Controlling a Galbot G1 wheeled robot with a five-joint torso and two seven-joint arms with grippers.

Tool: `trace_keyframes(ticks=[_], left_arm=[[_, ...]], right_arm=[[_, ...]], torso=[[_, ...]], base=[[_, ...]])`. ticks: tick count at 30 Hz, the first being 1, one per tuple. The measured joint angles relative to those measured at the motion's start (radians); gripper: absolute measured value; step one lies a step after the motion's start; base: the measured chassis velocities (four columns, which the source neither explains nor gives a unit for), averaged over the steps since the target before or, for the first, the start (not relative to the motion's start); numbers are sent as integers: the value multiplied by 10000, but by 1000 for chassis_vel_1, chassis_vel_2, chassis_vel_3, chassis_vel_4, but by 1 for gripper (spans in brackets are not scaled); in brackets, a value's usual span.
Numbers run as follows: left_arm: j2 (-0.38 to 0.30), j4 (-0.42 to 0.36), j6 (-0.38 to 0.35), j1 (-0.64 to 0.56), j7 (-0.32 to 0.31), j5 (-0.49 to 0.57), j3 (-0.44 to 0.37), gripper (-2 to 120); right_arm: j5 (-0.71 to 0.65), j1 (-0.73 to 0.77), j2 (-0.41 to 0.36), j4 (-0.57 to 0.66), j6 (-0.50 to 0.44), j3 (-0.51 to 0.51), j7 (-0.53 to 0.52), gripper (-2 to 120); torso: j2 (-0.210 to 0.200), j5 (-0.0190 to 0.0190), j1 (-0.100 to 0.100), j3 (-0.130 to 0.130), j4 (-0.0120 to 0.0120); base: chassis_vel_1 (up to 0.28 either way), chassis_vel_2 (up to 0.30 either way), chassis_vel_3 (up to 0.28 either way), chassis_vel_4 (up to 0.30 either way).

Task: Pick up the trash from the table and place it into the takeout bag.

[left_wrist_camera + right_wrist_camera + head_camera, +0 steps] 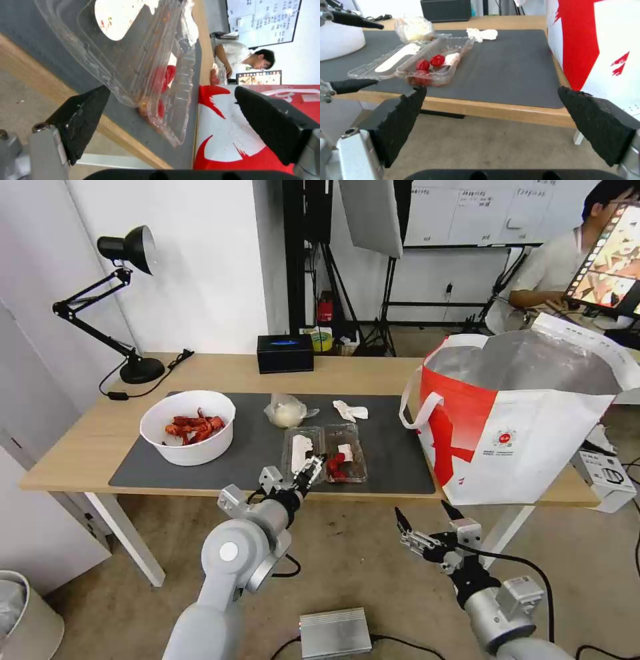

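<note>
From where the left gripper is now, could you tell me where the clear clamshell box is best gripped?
Probably by its near rim, approached from the table's front edge. The clamshell box lies open and flat on the mat, its thin near wall facing the open left gripper, whose fingers could straddle that rim.

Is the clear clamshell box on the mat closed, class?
No: in the head view the clamshell box lies open on the dark grey mat, lid folded flat beside the tray of red scraps.
</note>
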State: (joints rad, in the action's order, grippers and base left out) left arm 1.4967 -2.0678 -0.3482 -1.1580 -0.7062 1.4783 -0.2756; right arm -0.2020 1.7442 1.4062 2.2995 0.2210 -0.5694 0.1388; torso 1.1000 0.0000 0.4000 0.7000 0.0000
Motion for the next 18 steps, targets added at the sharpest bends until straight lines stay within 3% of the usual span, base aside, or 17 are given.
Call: trace_keyframes(ticks=[18], left_arm=[[-1, -256, 172, -76, 354, -59, -28, 100]], right_arm=[[9, -127, 18, -139, -12, 22, 6, 100]], torso=[[0, 0, 1, 0, 0]], base=[[0, 0, 0, 0]])
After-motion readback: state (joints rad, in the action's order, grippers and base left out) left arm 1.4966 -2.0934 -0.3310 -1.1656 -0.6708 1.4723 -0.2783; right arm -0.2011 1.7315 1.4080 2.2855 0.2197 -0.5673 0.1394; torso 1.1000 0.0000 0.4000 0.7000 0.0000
